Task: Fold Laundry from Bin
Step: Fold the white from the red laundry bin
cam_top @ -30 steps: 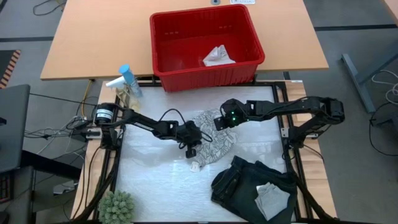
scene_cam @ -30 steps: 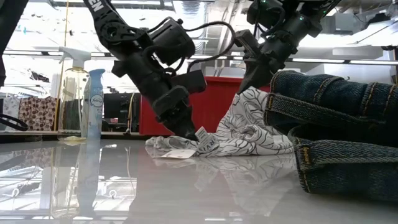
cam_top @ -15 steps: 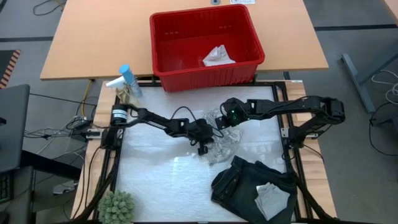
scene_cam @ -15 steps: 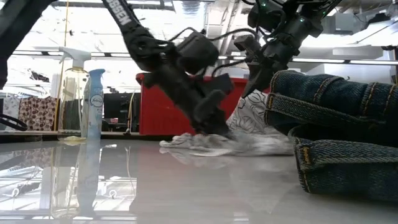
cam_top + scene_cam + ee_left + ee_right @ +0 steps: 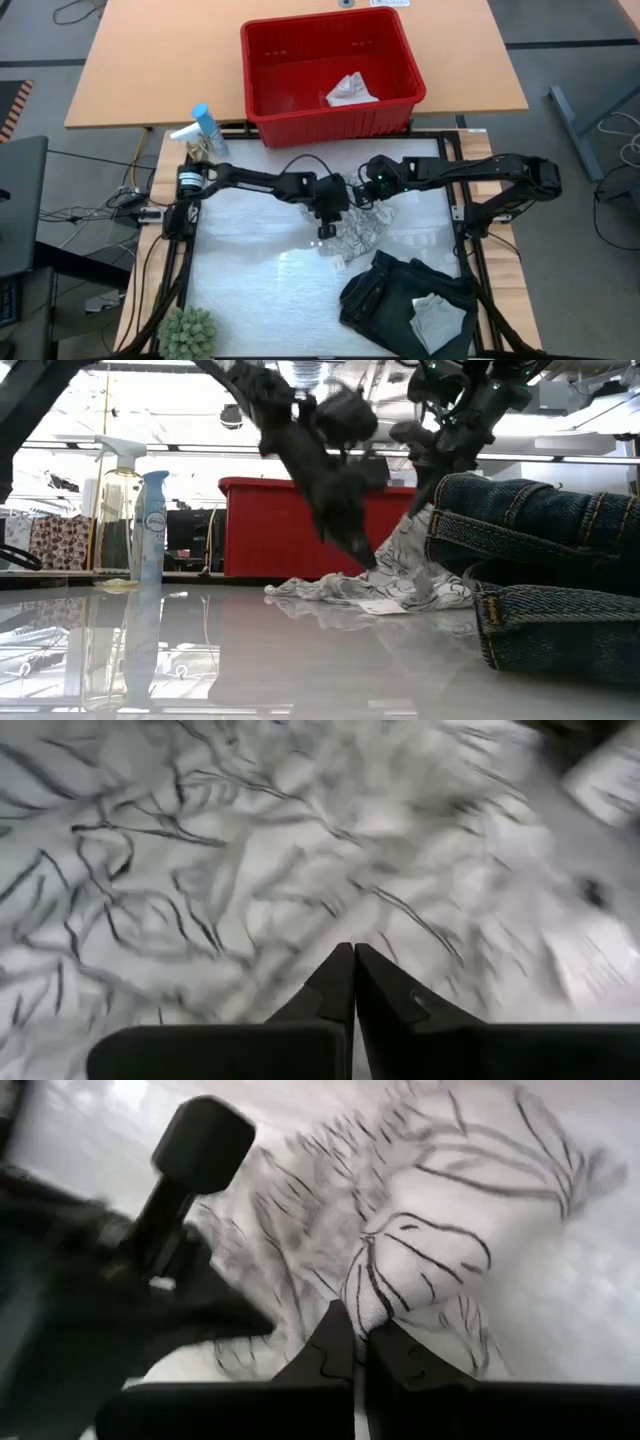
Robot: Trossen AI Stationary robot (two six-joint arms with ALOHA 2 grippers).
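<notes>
The white-grey leaf-patterned cloth [image 5: 358,228] lies bunched mid-table, its lower part on the tabletop [image 5: 330,592]. My left gripper [image 5: 335,218] is shut at its left side, and my right gripper [image 5: 364,194] is shut on its far part, which stands raised [image 5: 415,535]. At the near right a dark garment [image 5: 395,295] lies in a heap with a small whitish cloth [image 5: 437,318] on top. The red bin [image 5: 262,95] stands behind the table and holds one light cloth [image 5: 350,92]. My left gripper is just above the leaf-patterned cloth [image 5: 300,920], slanting down from the table's left, fingertips [image 5: 340,970] closed together on nothing. The cloth [image 5: 385,565] lies below the fingers and its lower edge stays on the table. My right gripper pinches a raised fold of the leaf-patterned cloth [image 5: 385,1285] between its two fingertips [image 5: 335,1335], slanting down from the table's right. The cloth hangs from the hold in slack folds, and its lower part rests on the table.
A blue spray can [image 5: 205,128] and a clear spray bottle [image 5: 118,510] stand at the far left corner. A green plant [image 5: 188,332] sits at the near left corner. Bare tabletop [image 5: 250,280] stretches along the near left.
My left gripper has gone toward the table's right edge and upward, staying shut, leaving the cloth's left edge on the table. The cloth, spread toward the near left before, is now gathered into a smaller heap. My right gripper has kept the far part raised.
</notes>
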